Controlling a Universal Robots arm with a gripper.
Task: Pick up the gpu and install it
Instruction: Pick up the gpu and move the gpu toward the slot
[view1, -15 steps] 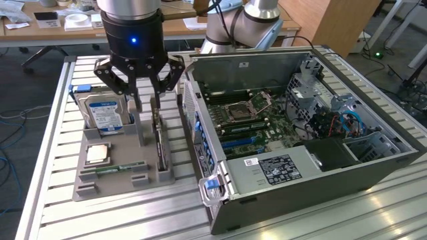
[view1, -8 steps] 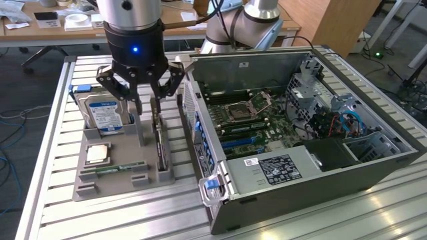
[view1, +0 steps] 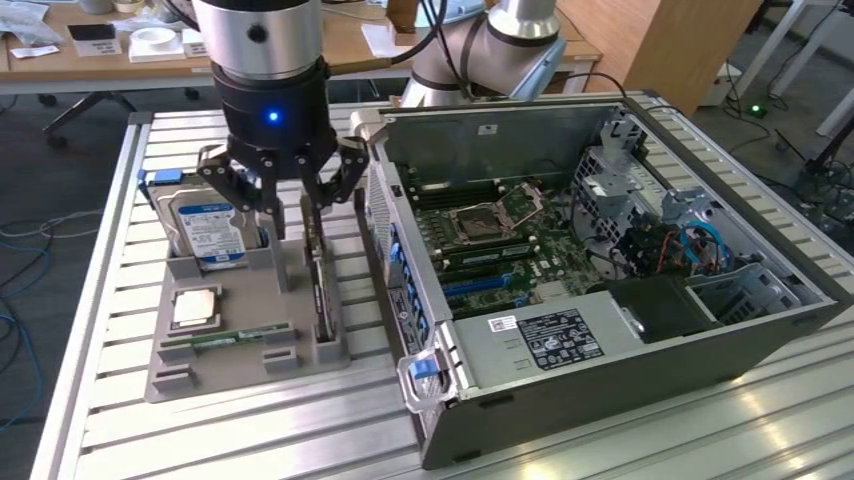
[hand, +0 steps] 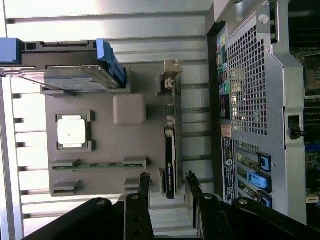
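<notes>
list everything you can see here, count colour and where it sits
gpu: 1, dark with a pale end bracket, standing on edge in the tray on the side nearest the case
hard drive: 1, silver with a blue label, upright in the tray
cpu: 1, pale silver, flat in the tray
ram stick: 1, green, in a tray slot
tray: 1, grey, on the table
computer case: 1, grey, side open, at the exterior view's right
table: 1, pale slatted metal
arm: 1, silver and black, above the tray
fingers: 2, black, open, one either side of the gpu
</notes>
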